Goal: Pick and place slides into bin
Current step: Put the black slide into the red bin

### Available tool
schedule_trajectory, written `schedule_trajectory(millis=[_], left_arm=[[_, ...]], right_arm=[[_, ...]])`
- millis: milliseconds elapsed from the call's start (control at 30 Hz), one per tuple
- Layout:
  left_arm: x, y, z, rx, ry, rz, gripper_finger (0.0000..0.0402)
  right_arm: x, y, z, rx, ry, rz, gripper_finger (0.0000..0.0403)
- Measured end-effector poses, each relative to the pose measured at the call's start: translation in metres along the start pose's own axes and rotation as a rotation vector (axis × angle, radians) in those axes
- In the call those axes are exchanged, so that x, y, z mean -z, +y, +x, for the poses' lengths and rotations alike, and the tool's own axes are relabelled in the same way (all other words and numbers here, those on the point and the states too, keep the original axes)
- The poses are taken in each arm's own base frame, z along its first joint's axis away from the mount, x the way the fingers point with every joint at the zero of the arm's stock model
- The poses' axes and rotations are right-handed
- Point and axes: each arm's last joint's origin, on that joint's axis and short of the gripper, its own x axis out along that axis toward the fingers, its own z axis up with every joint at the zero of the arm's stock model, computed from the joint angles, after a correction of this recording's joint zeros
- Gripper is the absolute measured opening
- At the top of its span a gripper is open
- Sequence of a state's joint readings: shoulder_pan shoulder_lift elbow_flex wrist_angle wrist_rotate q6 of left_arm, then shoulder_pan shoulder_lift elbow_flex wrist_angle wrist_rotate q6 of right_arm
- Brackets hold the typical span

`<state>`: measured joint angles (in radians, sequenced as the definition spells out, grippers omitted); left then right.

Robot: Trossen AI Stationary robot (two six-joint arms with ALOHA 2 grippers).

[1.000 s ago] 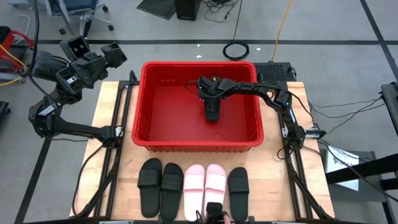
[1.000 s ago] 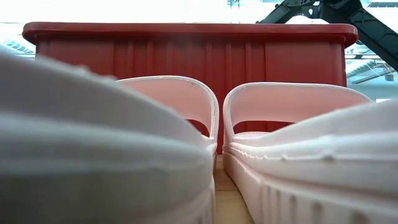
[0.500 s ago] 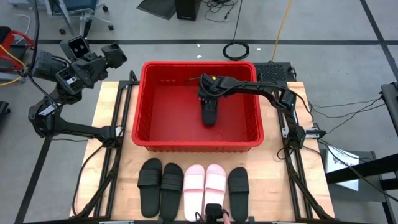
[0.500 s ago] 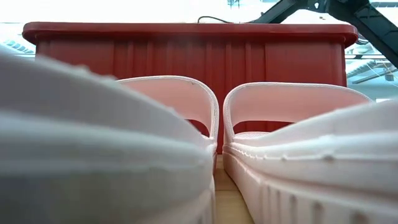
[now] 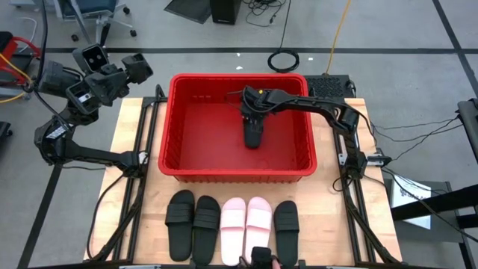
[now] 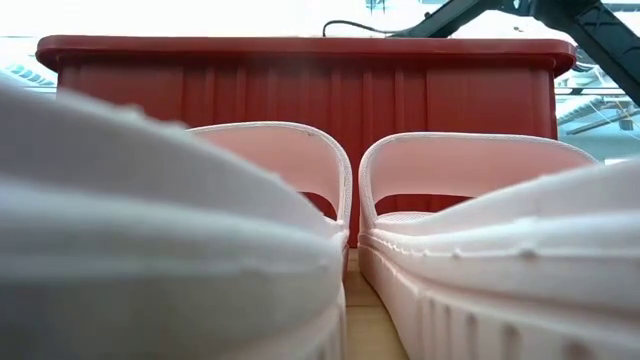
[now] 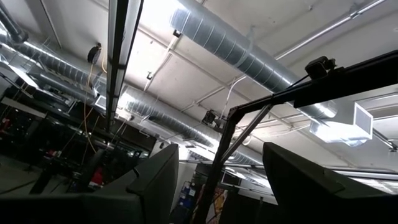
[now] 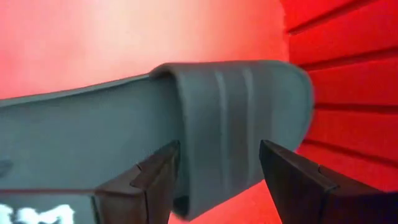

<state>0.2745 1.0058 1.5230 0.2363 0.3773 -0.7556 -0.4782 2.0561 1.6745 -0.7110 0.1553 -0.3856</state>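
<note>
From above, the right gripper (image 5: 252,119) is seen reaching into the red bin (image 5: 170,142), directly over a black slide (image 5: 252,134) that appears to lie on the bin floor. Five more slides (image 5: 232,228), three black and two pink, are lined up on the table well in front of the gripper, outside the bin. The left gripper (image 5: 93,56) is parked off the table's far corner.

At table height, the pink slides (image 6: 300,160), the bin wall behind them and part of an arm above it are shown.

In the left wrist view, that gripper's fingers (image 7: 155,180) are spread, with the ceiling, a metal frame and part of the lab beyond.

In the right wrist view, the fingers (image 8: 152,177) are parted on either side of the slide's strap (image 8: 242,118), gripping nothing. If the gripper is raised carelessly, a finger could catch the strap and the slide could be dragged back out.
</note>
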Motion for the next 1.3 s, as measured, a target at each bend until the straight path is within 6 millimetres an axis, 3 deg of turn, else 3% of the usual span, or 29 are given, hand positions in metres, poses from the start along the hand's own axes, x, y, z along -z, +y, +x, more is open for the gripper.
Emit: schedule_trajectory(millis=[233,400,600,1033,1300], left_arm=[[0.000,0.000,0.000,0.006,0.006,-0.003,0.0241],[0.000,0.000,0.000,0.007,0.006,0.015,0.0241],[0.000,0.000,0.000,0.012,0.010,0.013,0.0241],[0.001,-0.001,0.000,0.043,0.037,-0.017,0.0241],[0.002,-0.002,0.000,0.065,0.059,-0.042,0.0241]], right_arm=[[-0.001,0.007,-0.024,-0.057,-0.028,0.006,0.0215],[-0.006,0.012,-0.061,-0.039,-0.119,0.029,0.0211],[-0.009,0.019,-0.119,-0.032,-0.286,0.185,0.0214],[-0.017,0.039,-0.268,-0.211,-1.047,0.545,0.0206],[-0.013,0.054,-0.341,-0.364,-1.549,0.567,0.0204]])
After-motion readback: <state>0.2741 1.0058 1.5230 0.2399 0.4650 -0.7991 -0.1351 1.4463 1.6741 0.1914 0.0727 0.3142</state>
